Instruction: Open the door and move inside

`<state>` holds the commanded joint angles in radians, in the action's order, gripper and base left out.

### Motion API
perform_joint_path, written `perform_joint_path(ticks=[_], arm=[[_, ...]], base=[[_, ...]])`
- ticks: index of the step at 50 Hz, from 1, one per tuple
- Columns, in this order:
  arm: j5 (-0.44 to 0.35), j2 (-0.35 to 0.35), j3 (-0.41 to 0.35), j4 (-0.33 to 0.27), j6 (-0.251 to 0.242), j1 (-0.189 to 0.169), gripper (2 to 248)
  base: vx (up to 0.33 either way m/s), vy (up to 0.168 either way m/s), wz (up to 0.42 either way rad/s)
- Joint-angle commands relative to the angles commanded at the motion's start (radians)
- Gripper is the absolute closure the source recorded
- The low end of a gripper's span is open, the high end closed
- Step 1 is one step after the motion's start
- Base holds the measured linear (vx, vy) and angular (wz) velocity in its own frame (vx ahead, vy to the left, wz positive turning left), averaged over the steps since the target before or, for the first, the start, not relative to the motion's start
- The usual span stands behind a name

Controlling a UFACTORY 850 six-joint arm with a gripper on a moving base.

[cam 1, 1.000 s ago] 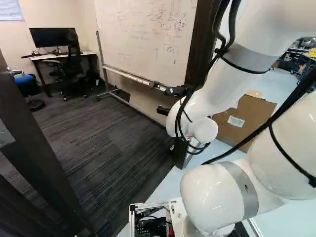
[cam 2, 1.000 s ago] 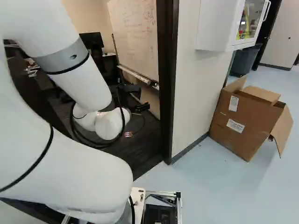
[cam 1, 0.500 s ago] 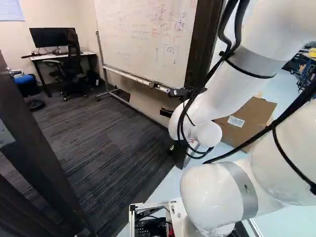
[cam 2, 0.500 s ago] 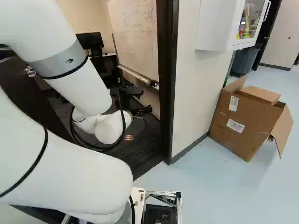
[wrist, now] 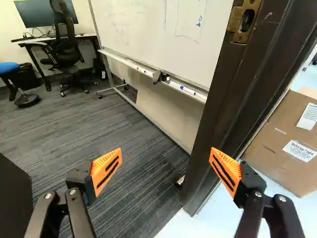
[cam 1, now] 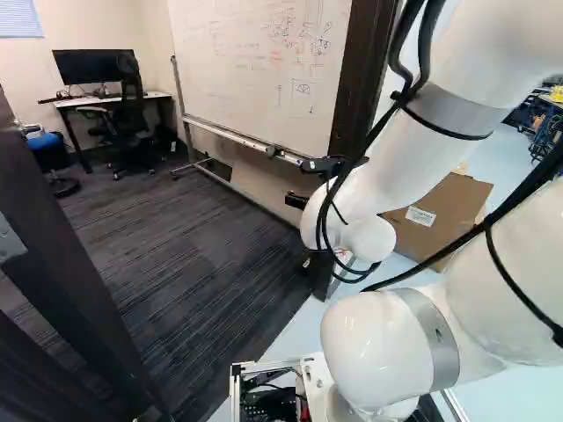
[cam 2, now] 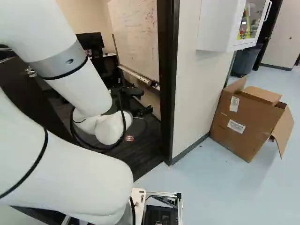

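My gripper [cam 1: 296, 200] hangs in the doorway in the left base view, just beside the dark door frame [cam 1: 359, 97]; in the right base view it is small and dark. The wrist view has the gripper [wrist: 166, 166] open, its orange pads wide apart with nothing between them. Ahead of one finger stands the frame post with its brass strike plate [wrist: 243, 21]. The dark door [cam 1: 66, 272] stands open at the left of the left base view, its metal handle [cam 2: 31, 71] showing past the arm in the right base view. Carpet [wrist: 148, 148] lies beyond the opening.
Inside are a wheeled whiteboard [cam 1: 264, 66], a desk [cam 1: 110, 98] with a monitor, an office chair [cam 1: 130, 105] and a blue stool [cam 1: 44, 141]. Right of the frame are a wall [cam 2: 192, 89], a white cabinet [cam 2: 220, 28] and an open cardboard box [cam 2: 243, 124].
Compared with a second ago, the arm and gripper have shifted slightly right and down in the left base view. Over the last half second they look still. The base has not moved.
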<state>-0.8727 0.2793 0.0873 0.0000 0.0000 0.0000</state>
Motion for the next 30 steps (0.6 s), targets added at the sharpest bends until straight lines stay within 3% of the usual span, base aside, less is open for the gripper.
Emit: perform_joint_path(ticks=[11,30], arm=[[0.000,0.000,0.000,0.000,0.000,0.000,3],[0.000,0.000,0.000,0.000,0.000,0.000,3]], base=[[0.000,0.006,0.029],[0.045,0.075,0.352]])
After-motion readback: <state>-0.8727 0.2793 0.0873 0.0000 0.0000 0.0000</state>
